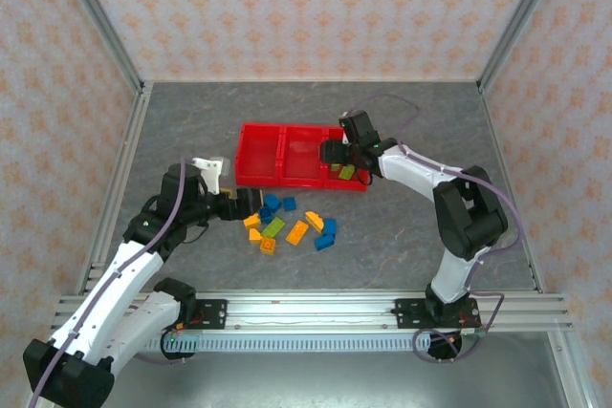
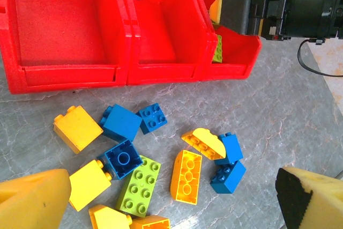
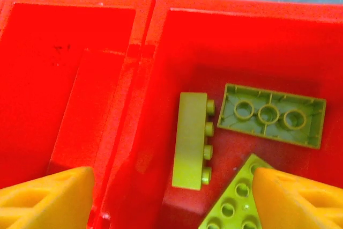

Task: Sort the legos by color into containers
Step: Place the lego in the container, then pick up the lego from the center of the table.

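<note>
Space shows between both pairs. The right fingers (image 3: 45, 197) stand wide apart with nothing clamped between them, low over the right-hand bin (image 3: 241, 36) of the containers (image 1: 279, 155). Under them lie three lime green legos: a long brick (image 3: 191, 140) on its side, an upturned brick (image 3: 273, 115) just beside it with its hollow underside showing, and a studded piece (image 3: 233, 207) whose corner runs up to one finger. Whether it touches that finger we cannot tell. The left fingers (image 2: 32, 202) are wide too and hold nothing, hovering above the loose pile (image 1: 296, 231) on the bench (image 1: 191, 121), just in front of the containers.

Moving outward in the left wrist view, we count about a dozen legos not yet sorted. There is one green brick (image 2: 139, 186). There are five blue ones, such as the blue brick (image 2: 120, 122) near the bins, and six orange-yellow ones, among them a flat orange brick (image 2: 186, 175). The left bin (image 2: 53, 25) and the middle bin (image 2: 155, 30) hold no brick that we can see.

We judge the task about a fifth done. Green is nearly finished, with one piece left on the bench. Blue and orange-yellow are not begun, and each wants a bin of its own.
</note>
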Robot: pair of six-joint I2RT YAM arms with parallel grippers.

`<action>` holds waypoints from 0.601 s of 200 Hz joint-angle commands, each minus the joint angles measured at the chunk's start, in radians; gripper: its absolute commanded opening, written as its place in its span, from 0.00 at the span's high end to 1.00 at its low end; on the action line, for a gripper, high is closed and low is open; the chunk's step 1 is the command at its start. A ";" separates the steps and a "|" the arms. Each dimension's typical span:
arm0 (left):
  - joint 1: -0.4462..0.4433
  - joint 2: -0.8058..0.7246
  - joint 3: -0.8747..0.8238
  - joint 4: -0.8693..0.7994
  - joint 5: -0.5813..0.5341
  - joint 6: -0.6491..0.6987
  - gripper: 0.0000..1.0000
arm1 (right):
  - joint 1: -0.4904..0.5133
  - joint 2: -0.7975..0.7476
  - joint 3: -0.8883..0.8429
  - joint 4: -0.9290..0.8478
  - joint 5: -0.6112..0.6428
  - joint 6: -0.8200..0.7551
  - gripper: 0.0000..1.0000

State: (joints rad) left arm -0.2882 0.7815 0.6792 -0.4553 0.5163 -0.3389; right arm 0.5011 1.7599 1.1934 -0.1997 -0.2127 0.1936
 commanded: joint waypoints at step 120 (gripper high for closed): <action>-0.009 -0.028 -0.005 0.017 -0.011 0.002 0.01 | 0.264 -0.267 -0.077 -0.342 0.011 -0.050 0.10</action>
State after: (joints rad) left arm -0.2882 0.7784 0.6788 -0.4553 0.5159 -0.3389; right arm 0.7654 1.4876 1.1370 -0.4686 -0.2295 0.2169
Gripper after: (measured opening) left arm 0.992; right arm 0.924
